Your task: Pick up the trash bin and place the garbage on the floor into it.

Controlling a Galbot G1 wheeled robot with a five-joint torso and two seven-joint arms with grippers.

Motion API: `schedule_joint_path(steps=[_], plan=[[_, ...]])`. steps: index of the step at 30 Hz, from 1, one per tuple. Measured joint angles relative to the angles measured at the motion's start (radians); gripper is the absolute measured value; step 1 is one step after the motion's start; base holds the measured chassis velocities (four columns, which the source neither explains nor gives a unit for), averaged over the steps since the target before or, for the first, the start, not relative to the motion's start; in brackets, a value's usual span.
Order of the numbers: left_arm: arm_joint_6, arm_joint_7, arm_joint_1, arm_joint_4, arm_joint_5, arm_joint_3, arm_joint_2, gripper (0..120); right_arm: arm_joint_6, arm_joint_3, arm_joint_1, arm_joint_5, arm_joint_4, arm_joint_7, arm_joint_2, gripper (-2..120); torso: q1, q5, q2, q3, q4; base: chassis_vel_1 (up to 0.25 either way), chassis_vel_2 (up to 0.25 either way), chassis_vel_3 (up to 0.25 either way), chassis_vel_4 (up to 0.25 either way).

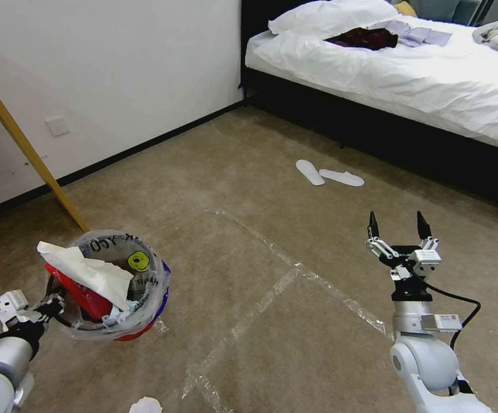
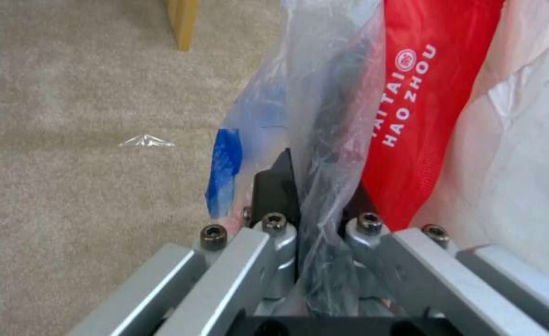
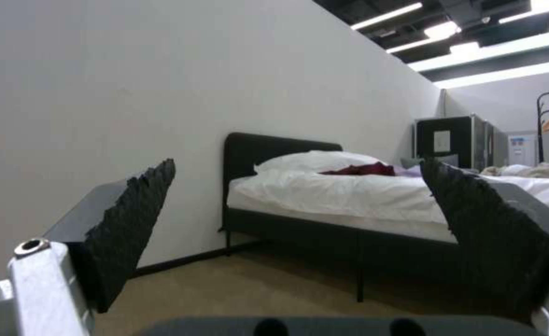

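The head camera looks down over the carpeted floor (image 1: pixel 260 189) toward the bed (image 1: pixel 409 63). The left wrist camera sits close against the trash bin (image 2: pixel 349 116). The right wrist camera faces the bed low, sharing it with the head view.

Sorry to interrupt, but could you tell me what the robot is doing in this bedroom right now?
It is tidying litter into a small red trash bin. The left gripper has its jaws shut on the bin's rim and clear liner, holding it at the robot's left; white tissue and a red wrapper already sit inside. The right gripper hangs open and empty above the floor. One crumpled white tissue lies on the carpet near the robot.
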Motion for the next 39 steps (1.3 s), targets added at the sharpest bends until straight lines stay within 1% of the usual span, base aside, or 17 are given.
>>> schedule_joint_path(steps=[11, 19, 24, 34, 35, 39], plan=[[0.000, -0.004, -0.017, 0.028, -0.013, 0.000, 0.017, 3, -0.011, -0.010, 0.023, 0.013, -0.017, -0.006, 0.012, 100, 0.000, 0.0000, 0.000, 0.000, 0.0000, 0.000, 0.000, 0.000, 0.000], [0.000, -0.006, -0.024, 0.045, -0.016, 0.001, 0.019, 3, -0.012, -0.023, 0.032, 0.019, -0.033, -0.019, 0.010, 100, 0.000, -0.0001, 0.000, 0.000, 0.0000, 0.000, 0.000, 0.000, 0.000], [0.001, -0.005, -0.026, 0.046, -0.019, -0.002, 0.021, 3, -0.012, -0.025, 0.039, 0.020, -0.037, -0.026, 0.006, 100, 0.000, -0.0001, 0.000, 0.000, 0.0000, -0.087, 0.086, 0.090, -0.071], [0.001, -0.007, -0.025, 0.042, -0.028, -0.009, 0.024, 3, -0.011, -0.025, 0.043, 0.020, -0.039, -0.028, 0.003, 100, 0.000, 0.0001, 0.000, 0.000, -0.0002, -0.208, 0.201, 0.199, -0.206], [0.001, -0.007, -0.025, 0.042, -0.028, -0.010, 0.024, 3, -0.011, -0.025, 0.043, 0.020, -0.040, -0.028, 0.003, 100, 0.000, 0.0002, 0.000, 0.000, 0.0003, -0.219, 0.221, 0.231, -0.213], [0.001, -0.008, -0.026, 0.041, -0.028, -0.009, 0.022, 3, -0.009, -0.025, 0.045, 0.020, -0.040, -0.029, 0.000, 100, 0.000, -0.0003, 0.000, 0.000, 0.0000, -0.220, 0.212, 0.215, -0.208]])
